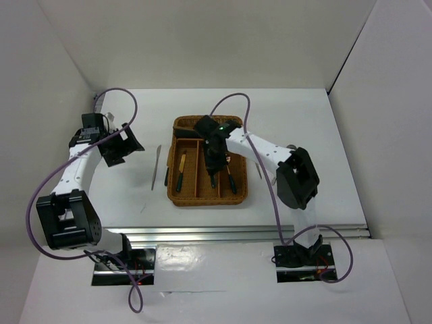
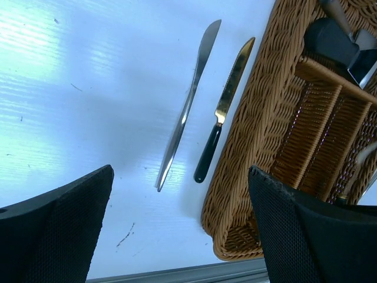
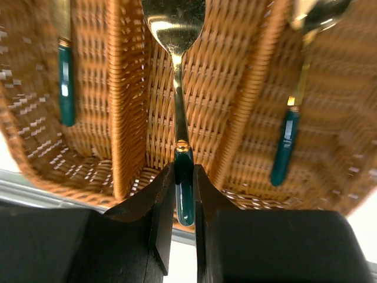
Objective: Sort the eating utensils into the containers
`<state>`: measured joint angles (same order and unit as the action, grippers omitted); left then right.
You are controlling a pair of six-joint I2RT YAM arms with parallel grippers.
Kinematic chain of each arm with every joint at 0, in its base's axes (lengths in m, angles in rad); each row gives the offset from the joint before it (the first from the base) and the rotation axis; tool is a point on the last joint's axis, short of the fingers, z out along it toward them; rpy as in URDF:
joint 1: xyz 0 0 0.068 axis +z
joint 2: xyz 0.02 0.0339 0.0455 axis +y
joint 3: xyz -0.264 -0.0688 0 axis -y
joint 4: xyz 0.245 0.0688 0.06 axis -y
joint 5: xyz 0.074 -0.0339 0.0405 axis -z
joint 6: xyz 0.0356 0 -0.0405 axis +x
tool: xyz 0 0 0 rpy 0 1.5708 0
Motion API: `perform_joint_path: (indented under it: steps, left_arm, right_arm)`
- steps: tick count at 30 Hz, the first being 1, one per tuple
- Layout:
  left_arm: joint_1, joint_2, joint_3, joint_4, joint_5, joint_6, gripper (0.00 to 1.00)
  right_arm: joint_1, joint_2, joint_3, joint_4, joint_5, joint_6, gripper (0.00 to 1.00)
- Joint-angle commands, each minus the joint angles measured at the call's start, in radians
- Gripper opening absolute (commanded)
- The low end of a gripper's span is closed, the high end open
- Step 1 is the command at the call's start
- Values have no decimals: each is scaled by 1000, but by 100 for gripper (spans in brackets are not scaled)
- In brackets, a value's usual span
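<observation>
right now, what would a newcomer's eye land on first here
The brown wicker tray in the middle of the table, with the right arm's jaws closed around the green handle of a gold-headed utensil in its middle slot. Next, two knives lying left of the tray: a silver knife and a gold-bladed knife.

Middle utensil (image 3: 178, 106): head cut off at top, spoon or fork unclear.
Tray (image 2: 247, 135): far side past right edge.

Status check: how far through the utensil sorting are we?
Partly done: a green-handled utensil and a gold-stemmed utensil lie in the wicker tray's outer slots. In hand: right end effector grips a gold-headed utensil in the middle slot. Left: silver knife and gold knife on the table.
</observation>
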<state>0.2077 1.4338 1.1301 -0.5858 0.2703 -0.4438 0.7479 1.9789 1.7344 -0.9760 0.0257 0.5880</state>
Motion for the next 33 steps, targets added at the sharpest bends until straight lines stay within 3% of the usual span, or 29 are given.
perform_joint_path:
  steps: [1, 9, 10, 11, 15, 19, 22, 28, 33]
  left_arm:
    - [1, -32, -18, 44, 46, 25, 100]
    - [1, -32, -82, 81, 56, 43, 100]
    - [-10, -32, -82, 92, 44, 43, 100]
    - [-10, -32, -93, 92, 34, 54, 100]
    - [-34, -21, -93, 92, 24, 63, 100]
    - [-109, 11, -93, 92, -52, 85, 98]
    - [-151, 40, -93, 80, -104, 85, 96]
    - [-185, 117, -115, 80, -163, 85, 90]
    - [-217, 166, -115, 61, -200, 94, 86]
  right_arm:
    - [25, 32, 53, -15, 34, 53, 0]
    - [34, 101, -19, 30, -3, 98, 1]
    - [34, 101, -19, 30, -12, 98, 8]
    - [47, 101, -19, 30, -12, 98, 25]
    - [68, 101, 36, 19, 17, 87, 50]
    - [68, 101, 138, -53, 28, 78, 84]
    - [68, 80, 201, -90, 65, 78, 100]
    - [-8, -29, 287, -132, 54, 78, 100]
    - [-111, -207, 154, -86, 43, 88, 100]
